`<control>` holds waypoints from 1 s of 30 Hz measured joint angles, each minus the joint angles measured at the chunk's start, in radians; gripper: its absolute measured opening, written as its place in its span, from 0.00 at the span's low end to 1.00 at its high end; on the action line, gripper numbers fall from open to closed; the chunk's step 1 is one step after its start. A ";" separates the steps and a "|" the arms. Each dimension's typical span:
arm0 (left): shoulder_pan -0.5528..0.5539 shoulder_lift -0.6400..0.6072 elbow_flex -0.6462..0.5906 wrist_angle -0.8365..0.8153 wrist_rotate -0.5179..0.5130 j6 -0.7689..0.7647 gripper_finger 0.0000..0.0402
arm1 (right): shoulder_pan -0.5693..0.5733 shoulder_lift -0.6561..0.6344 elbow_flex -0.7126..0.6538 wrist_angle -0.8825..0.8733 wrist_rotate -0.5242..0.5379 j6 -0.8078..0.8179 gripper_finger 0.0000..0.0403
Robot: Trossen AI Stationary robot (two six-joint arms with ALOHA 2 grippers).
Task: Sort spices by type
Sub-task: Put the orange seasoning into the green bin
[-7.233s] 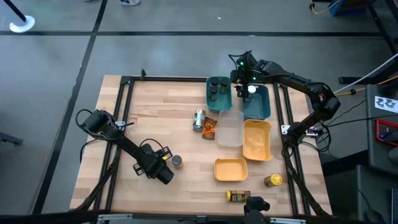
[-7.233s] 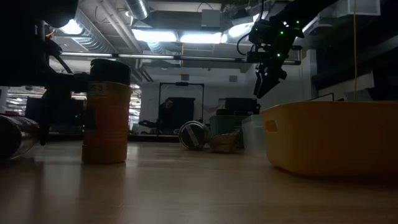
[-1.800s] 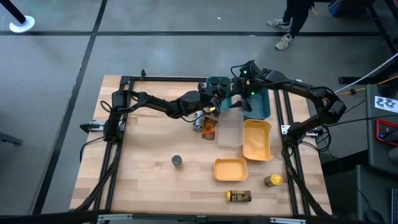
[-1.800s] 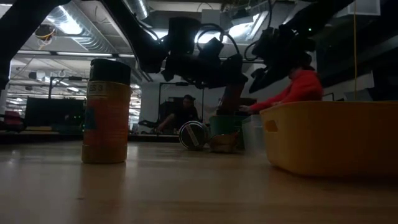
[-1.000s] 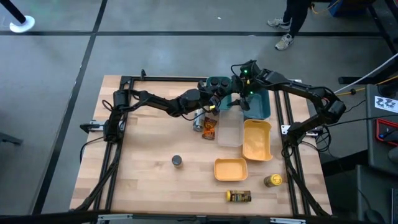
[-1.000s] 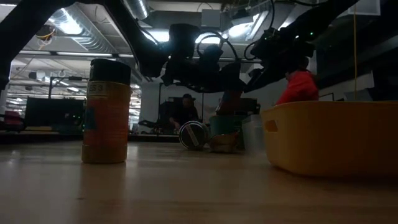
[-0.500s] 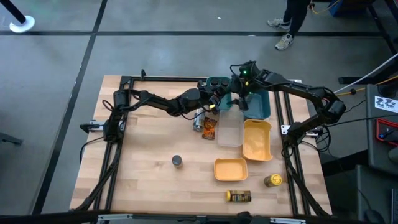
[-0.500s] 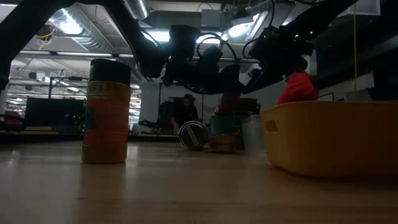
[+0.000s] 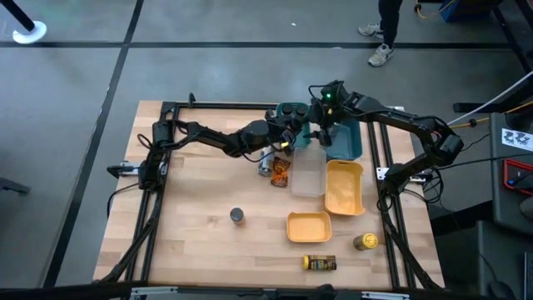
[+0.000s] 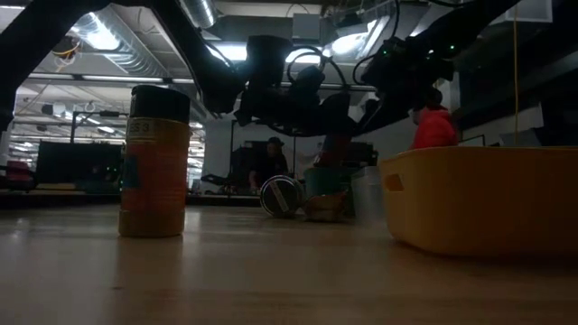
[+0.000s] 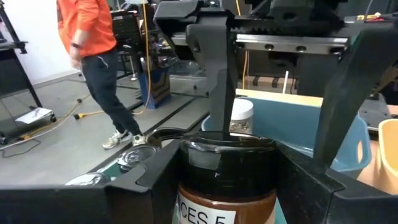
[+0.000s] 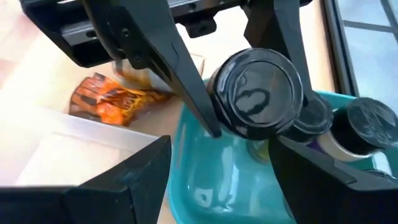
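My left gripper (image 9: 291, 133) is shut on a dark-lidded spice jar (image 11: 227, 168) with brown contents, over the left teal bin (image 9: 281, 111). That bin holds other dark-lidded jars (image 12: 367, 124). My right gripper (image 9: 323, 127) hangs open just above; its fingers (image 11: 339, 93) reach down on either side of the held jar's lid (image 12: 258, 102). A white-lidded jar (image 11: 241, 115) stands in the right teal bin (image 9: 350, 143). A jar lying on its side (image 9: 266, 162) and an orange packet (image 9: 281, 172) rest on the table beside the clear bin. My left gripper pinches the jar between its two fingers, on the glass body just under the lid (image 11: 186, 171). The fingers (image 12: 186, 81) come from the table's left, about level. The jar is upright and lifted clear above the teal bin. My right gripper: whether its fingers touch the lid, I cannot tell.
A clear bin (image 9: 310, 173) and two yellow bins (image 9: 344, 190) (image 9: 309, 227) fill the right half. A dark-lidded jar (image 9: 237, 216), a lying bottle (image 9: 319, 263) and a yellow-lidded jar (image 9: 366, 242) sit toward the near edge. A person in orange (image 11: 93, 37) is beyond the far edge.
My left gripper has moved up and across the table, and the jar is now held over the teal bin. The person in orange behind the table has come into view.
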State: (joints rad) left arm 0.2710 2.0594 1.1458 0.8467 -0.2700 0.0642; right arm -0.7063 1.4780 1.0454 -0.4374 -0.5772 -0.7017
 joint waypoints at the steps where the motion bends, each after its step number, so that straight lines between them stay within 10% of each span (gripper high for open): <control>1: -0.001 0.000 0.000 0.000 -0.001 -0.001 0.51 | 0.000 0.000 0.000 0.000 -0.011 0.000 0.67; 16: 0.003 0.000 0.000 -0.028 0.000 0.020 0.51 | 0.006 0.002 0.000 0.001 -0.053 0.006 0.67; 30: 0.006 -0.003 0.001 -0.126 -0.002 0.041 0.51 | 0.093 0.053 -0.001 0.026 0.120 0.017 0.67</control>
State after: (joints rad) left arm 0.2768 2.0567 1.1465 0.7212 -0.2718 0.1055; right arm -0.6136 1.5311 1.0447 -0.4110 -0.4572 -0.6847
